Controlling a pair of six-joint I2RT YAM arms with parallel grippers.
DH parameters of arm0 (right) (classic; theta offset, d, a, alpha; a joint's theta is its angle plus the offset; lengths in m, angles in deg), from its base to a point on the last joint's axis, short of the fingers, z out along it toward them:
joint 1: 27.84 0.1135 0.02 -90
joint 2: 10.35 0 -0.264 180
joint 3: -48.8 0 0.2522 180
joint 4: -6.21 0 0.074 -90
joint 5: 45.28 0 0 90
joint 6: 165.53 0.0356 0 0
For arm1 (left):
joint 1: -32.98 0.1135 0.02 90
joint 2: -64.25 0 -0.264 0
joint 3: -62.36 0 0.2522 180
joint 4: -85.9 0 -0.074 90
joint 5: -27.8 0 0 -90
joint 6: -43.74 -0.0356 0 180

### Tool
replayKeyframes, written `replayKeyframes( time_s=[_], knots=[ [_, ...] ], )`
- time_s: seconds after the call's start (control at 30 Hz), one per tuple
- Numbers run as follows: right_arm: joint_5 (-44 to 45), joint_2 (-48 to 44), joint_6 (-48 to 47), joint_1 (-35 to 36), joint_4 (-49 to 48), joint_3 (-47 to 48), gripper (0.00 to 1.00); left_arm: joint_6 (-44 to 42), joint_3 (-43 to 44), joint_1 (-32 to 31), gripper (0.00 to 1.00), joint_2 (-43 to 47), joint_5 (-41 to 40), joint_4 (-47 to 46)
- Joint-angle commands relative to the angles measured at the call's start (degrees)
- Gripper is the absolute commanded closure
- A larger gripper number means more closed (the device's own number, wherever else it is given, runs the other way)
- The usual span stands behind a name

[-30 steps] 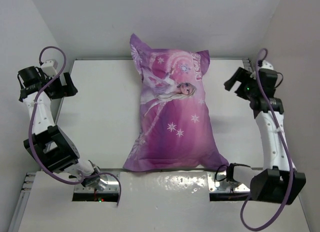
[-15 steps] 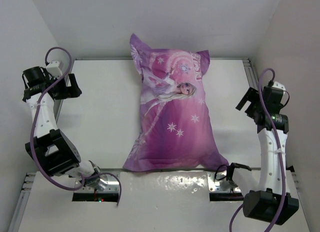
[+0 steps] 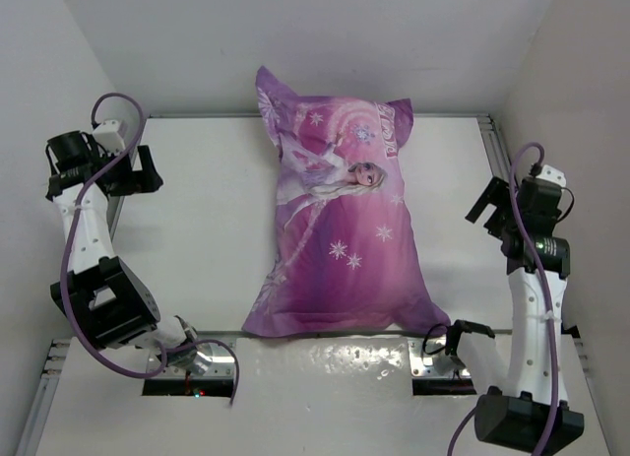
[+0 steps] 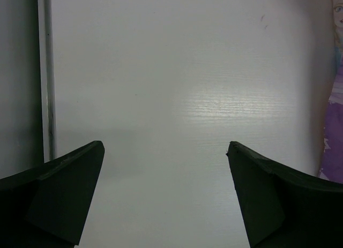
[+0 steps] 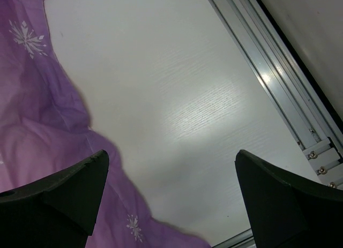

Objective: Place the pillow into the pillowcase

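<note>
The left gripper [image 4: 164, 146] hangs with its jaws spread wide and nothing between them, over bare table [image 3: 197, 239] near the left edge; its wrist view catches only a sliver of purple at the far right. The right gripper [image 5: 171, 152] is likewise wide open and empty, above the table's right side beside the metal rail [image 5: 278, 82], with a flat purple corner of the pillowcase [image 3: 340, 229] just to its left. The pillowcase lies down the middle of the table, well apart from both grippers. Its near end is at the table's front edge between the arm bases and its far end is propped against the back wall. It looks plump along its whole length and no white shows anywhere, so the pillow is probably fully inside; which end is the open one cannot be told. As a bundle it should be light, soft and bulky, giving way under any squeeze, and the thin printed fabric would likely slide over the filling. The best holds appear to be the flattened loose corners at the near end, where the cloth lies thin enough for the fingers to pinch. A grip on the swollen middle would mostly bunch fabric.
</note>
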Motion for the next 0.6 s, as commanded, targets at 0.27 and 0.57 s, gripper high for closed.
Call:
replayKeyframes(
  time_s=[0.27, 0.57],
  knots=[
    [8.7, -6.1, 3.6, -0.3, -6.9, -3.6, 0.01, -0.6, 0.0, -1.8, 0.00, 2.2, 0.3, -1.1],
    [13.2, -5.6, 10.7, 0.3, -5.7, -3.0, 0.01, -0.4, 1.1, -2.2, 0.00, 2.1, 0.3, -0.9]
  ],
)
